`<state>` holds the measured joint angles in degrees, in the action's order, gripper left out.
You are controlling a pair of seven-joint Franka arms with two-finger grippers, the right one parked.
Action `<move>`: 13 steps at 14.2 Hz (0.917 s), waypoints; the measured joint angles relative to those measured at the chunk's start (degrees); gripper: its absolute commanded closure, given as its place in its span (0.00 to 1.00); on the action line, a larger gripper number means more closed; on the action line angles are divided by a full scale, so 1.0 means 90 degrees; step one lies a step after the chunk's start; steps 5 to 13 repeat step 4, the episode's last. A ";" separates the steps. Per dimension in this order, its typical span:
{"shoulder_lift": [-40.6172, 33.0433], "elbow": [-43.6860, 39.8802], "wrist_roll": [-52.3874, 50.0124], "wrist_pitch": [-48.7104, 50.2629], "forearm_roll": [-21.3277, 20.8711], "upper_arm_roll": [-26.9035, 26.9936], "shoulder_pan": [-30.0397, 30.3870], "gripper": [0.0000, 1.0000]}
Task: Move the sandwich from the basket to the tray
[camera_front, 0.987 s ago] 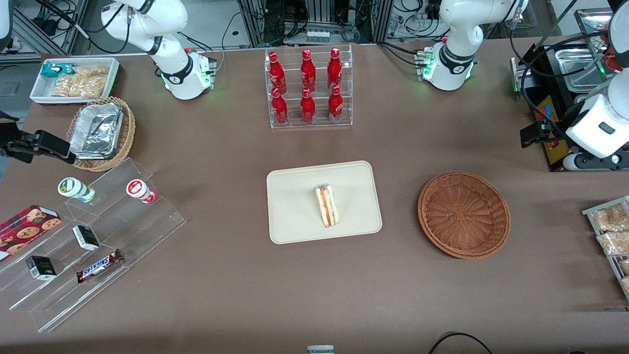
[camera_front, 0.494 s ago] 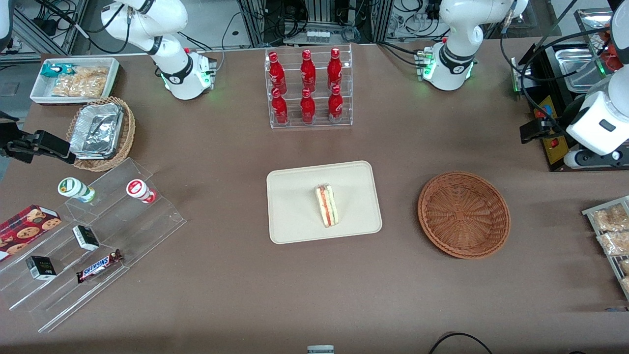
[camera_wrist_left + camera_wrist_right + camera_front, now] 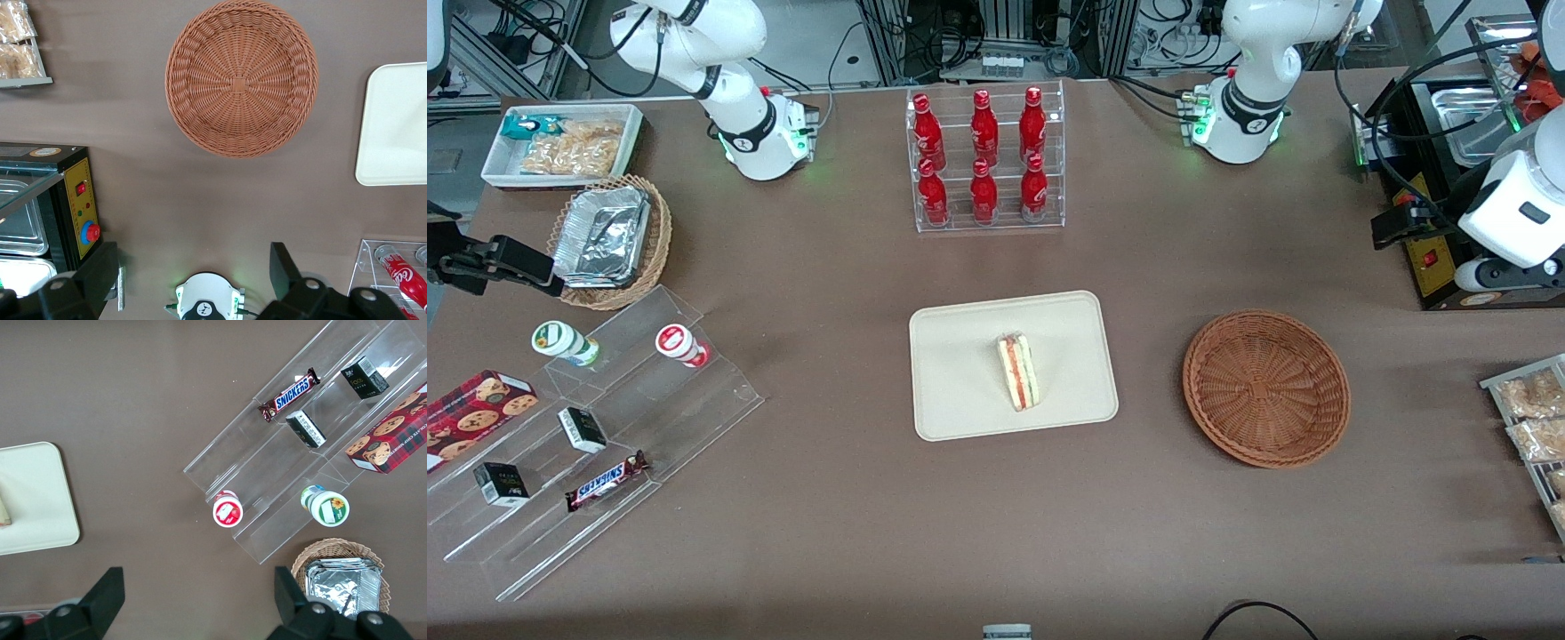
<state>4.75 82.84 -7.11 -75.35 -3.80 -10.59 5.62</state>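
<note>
Your gripper [image 3: 190, 277] hangs high, fingers spread and empty, the empty basket [image 3: 1266, 388] well below it; the sandwich [image 3: 1019, 371] already lies on the tray [image 3: 960, 391], well apart. It looks light, soft and easily crushed, so pinch gently across the bread faces. Readable writing: "SNICKERS" on the bar [image 3: 607, 480].

Your lighting is even, overhead and fairly bright. Shadows on the table [image 3: 827, 533] are soft and faint; a mild one hugs the basket [image 3: 1266, 388] rim. You get glare off the foil trays [image 3: 601, 235] and the clear bottle rack [image 3: 987, 160]. Front view is sharp. Hand [image 3: 193, 280] is dark and slightly soft up close.
</note>
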 measured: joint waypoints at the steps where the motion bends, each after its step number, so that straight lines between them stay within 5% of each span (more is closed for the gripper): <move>1: 0.0002 0.0000 0.0000 0.0000 0.0000 0.0001 0.0008 0.00; 13: 0.0003 0.0000 -0.0003 0.0000 0.0000 0.0001 0.0022 0.00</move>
